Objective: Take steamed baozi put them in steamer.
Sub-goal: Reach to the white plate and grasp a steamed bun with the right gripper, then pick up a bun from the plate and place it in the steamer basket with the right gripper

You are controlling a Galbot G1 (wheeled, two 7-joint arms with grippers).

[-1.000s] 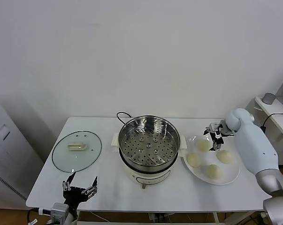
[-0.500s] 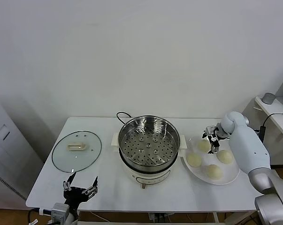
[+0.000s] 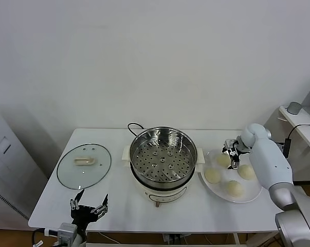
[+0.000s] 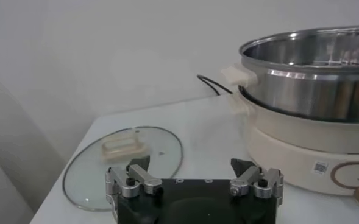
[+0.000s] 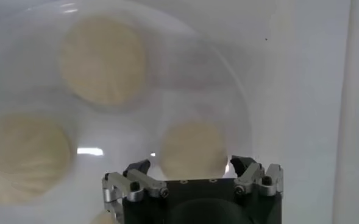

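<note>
Nearest us, the left gripper (image 3: 87, 209) waits at the table's (image 3: 119, 208) front edge, jaws spread wide and empty, parked clear of the work. Beyond it the glass lid (image 3: 84, 165) lies flat on the table, set aside so that the steamer (image 3: 163, 157) stands uncovered; its perforated basket holds nothing yet. To the steamer's right we find the plate (image 3: 253, 193) carrying all four steamed baozi (image 3: 213, 176). Farthest, the right gripper (image 3: 232, 153) hangs directly over the rear bun (image 5: 190, 150), jaws wide and holding nothing, open enough to straddle the dome. We judge the first pick about to begin.
</note>
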